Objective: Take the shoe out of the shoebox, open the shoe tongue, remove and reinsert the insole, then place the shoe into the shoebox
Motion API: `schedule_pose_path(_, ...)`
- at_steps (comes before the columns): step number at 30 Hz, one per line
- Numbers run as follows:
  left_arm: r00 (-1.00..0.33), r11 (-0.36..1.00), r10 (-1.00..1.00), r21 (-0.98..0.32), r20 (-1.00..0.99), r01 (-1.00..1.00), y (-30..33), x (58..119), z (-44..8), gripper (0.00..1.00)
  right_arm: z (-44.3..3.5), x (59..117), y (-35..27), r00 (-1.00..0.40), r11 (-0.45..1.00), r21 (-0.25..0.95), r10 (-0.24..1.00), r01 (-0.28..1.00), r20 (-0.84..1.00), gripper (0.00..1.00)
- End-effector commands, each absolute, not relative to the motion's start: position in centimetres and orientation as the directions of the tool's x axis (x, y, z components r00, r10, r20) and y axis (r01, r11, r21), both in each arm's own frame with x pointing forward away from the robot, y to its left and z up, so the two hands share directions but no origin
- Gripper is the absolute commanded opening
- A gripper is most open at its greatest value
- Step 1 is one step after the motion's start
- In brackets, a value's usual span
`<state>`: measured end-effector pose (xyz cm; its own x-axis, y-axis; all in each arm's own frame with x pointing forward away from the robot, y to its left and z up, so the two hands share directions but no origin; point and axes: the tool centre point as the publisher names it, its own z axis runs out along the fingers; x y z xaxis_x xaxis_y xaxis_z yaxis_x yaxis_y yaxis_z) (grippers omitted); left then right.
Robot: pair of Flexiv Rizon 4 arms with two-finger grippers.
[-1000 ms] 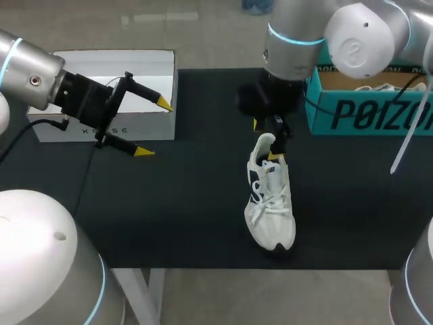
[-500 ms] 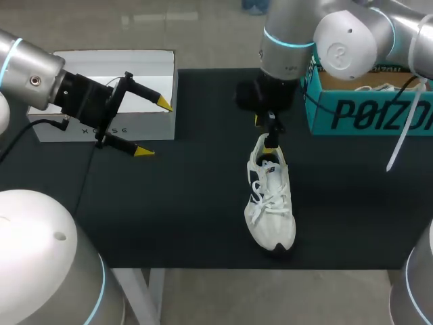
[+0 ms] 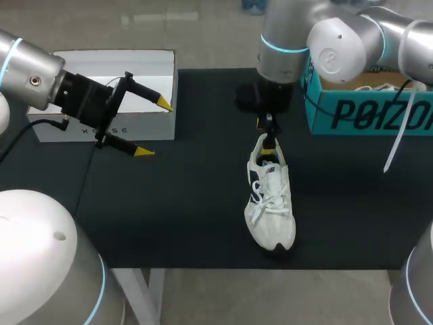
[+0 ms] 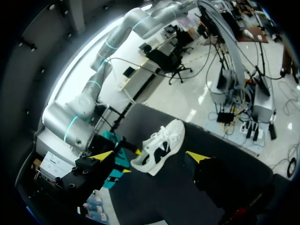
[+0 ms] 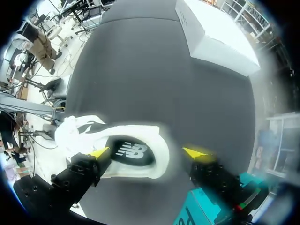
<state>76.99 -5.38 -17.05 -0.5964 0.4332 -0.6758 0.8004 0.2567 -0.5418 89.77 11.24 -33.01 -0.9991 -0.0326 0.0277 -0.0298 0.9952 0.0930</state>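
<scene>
The white shoe (image 3: pixel 270 203) stands on its sole on the black counter (image 3: pixel 189 203), outside the teal shoebox (image 3: pixel 365 112). Its toe points toward the near edge and its heel toward the far side. The right end effector (image 3: pixel 266 134) hangs over the heel, pointing down, and its arm comes in from the right past the shoebox. In the right wrist view its 2 yellow tips stand wide apart on either side of the heel. The end effector (image 5: pixel 148 152) is released: 1 tip is over the shoe's opening, the other is clear of it, and the shoe's dark inside shows between them. The shoebox stands at the counter's far right, near the heel end but apart from it. The left end effector (image 3: pixel 154 127) hovers over the counter's left side, in front of a white box (image 3: pixel 145 71) and well apart from the shoe. Its fingers are spread, released, with nothing held. In the left wrist view the shoe (image 4: pixel 159 149) lies ahead of the left end effector (image 4: pixel 150 155), beyond its tips.
</scene>
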Motion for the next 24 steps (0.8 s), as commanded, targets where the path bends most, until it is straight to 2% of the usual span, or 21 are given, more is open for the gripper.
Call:
schedule_pose_path(1, -0.596, 0.258, 0.436, -0.541, -0.674, 0.800, -5.3, 77.0, -17.0, 1.00, -34.3, 90.1, 11.3, -0.999, 0.996, 0.085, -0.020, -0.017, 0.035, 1.00)
schedule_pose_path(6, -0.596, 0.258, 0.436, -0.541, -0.674, 0.800, -5.3, 77.0, -17.0, 1.00, -35.1, 90.3, 10.7, -0.999, 0.997, 0.074, 0.025, 0.028, 0.039, 1.00)
schedule_pose_path(24, -0.596, 0.258, 0.436, -0.541, -0.674, 0.800, -5.3, 77.0, -17.0, 1.00, -36.2, 92.0, 10.0, -0.998, 0.997, 0.052, 0.062, 0.063, 0.025, 1.00)
